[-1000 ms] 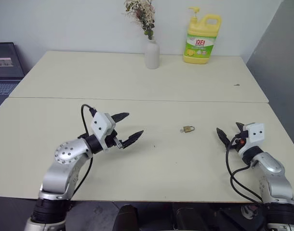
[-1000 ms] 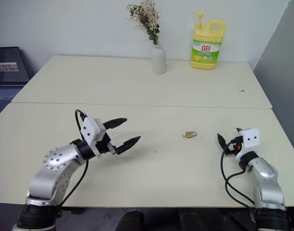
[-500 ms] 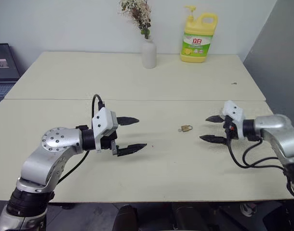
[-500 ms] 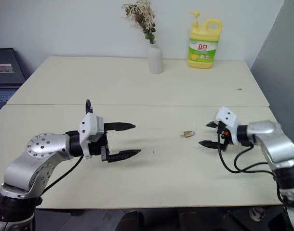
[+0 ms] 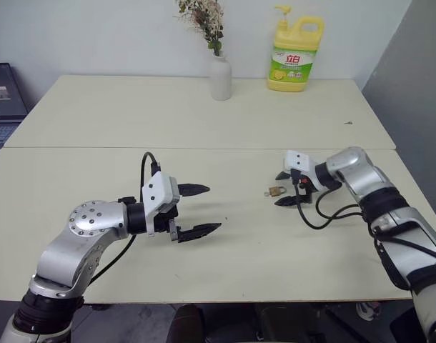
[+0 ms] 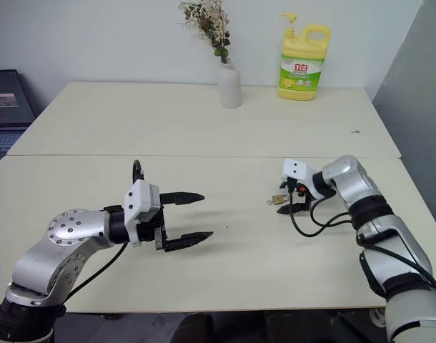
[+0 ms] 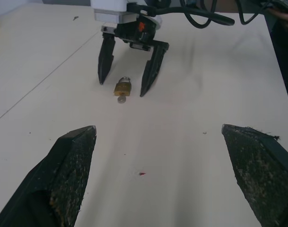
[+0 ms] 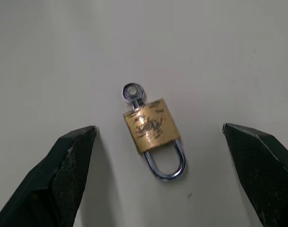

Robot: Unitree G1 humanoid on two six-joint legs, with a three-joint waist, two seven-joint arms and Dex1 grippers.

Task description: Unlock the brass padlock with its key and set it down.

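The brass padlock (image 8: 150, 130) lay flat on the cream bench (image 5: 239, 264), in the gap between the two spread fingers of the right gripper (image 5: 286, 188). The fingers stood on either side of it and did not touch it. A small silvery key (image 8: 133, 95) stuck out of the lock body, and the thin shackle (image 8: 166, 162) pointed the opposite way; it looked closed, though this was hard to judge. The right gripper was wide open and held nothing.

The left gripper (image 5: 201, 209) was also wide open and empty. It hovered over the bench well apart from the padlock, and its fingers pointed toward the lock and the right gripper.

At the far edge of the bench stood a white vase (image 5: 220, 77) with dried flowers and a yellow detergent bottle (image 5: 294, 56) with a pump, both far from the padlock. Nothing lay between the grippers and the lock.

The right arm reached across from the robot's right side, with the wrist bent so that the gripper tilted downward at the bench. The left forearm lay low and nearly level.
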